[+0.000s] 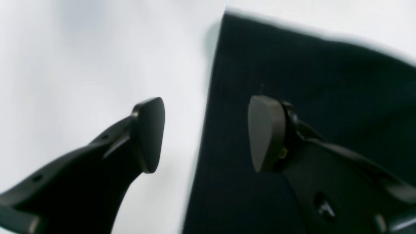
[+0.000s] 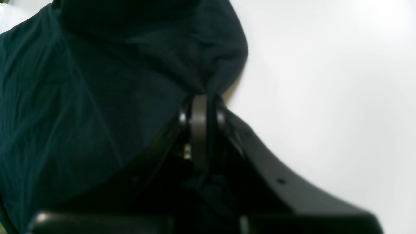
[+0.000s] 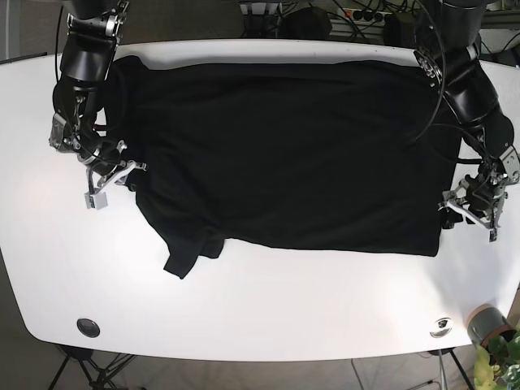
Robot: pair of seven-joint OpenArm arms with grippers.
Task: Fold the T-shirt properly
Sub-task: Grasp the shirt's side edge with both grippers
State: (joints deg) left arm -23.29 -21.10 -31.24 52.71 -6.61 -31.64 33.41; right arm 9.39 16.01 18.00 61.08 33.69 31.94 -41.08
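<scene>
Black T-shirt [image 3: 284,154] spread on white table [image 3: 244,309]

T-shirt [image 3: 284,154] on table [image 3: 268,309], hands at sides

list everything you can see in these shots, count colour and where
T-shirt: one, black, spread across the table's middle, a sleeve trailing off its lower-left corner
table: one, white, under everything
round fitting: one, dark, near the table's front-left edge
round fitting: one, silvery, near the table's front-right edge
plant pot: one, grey, off the front-right corner
cables: several, dark, behind the table
right gripper: one, black, shut on the T-shirt's edge
left gripper: one, black, open, straddling the T-shirt's edge
</scene>
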